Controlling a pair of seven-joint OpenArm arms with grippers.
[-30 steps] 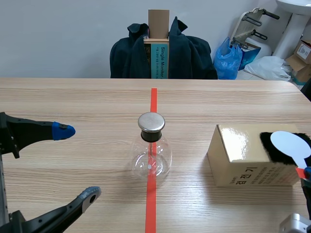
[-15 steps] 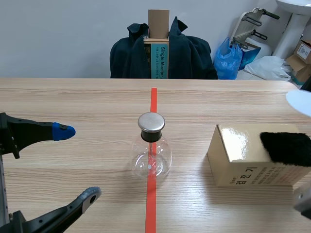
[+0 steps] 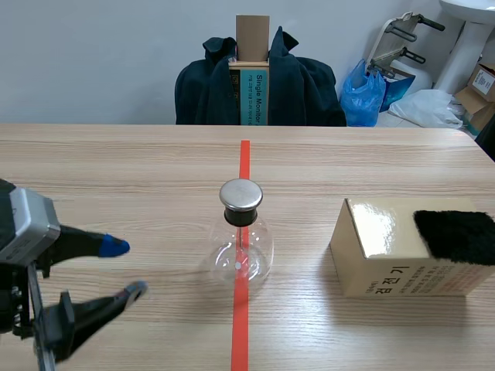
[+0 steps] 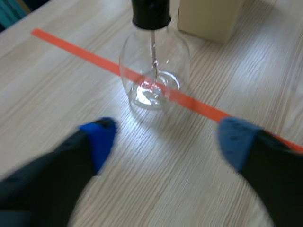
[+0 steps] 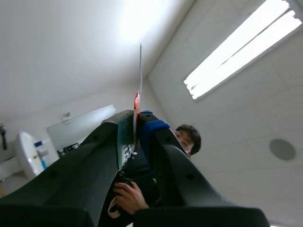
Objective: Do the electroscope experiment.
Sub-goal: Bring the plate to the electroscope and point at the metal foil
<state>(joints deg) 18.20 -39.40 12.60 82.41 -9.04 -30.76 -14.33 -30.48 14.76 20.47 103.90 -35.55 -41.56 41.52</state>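
Wooden table (image 3: 116, 154), cardboard box (image 3: 387, 259) at its right, glass electroscope flask (image 3: 241, 247) upright mid-table on red tape line (image 3: 244, 162), black fur pad (image 3: 456, 236) atop box, left gripper (image 3: 126, 270) half open, near flask, right gripper (image 5: 137, 133) raised ceilingward, pinching thin white plate (image 5: 140, 71).

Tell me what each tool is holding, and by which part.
Right tool: shut on a thin white paddle, seen edge-on, gripped at its red end. Left tool: open, holding nothing.
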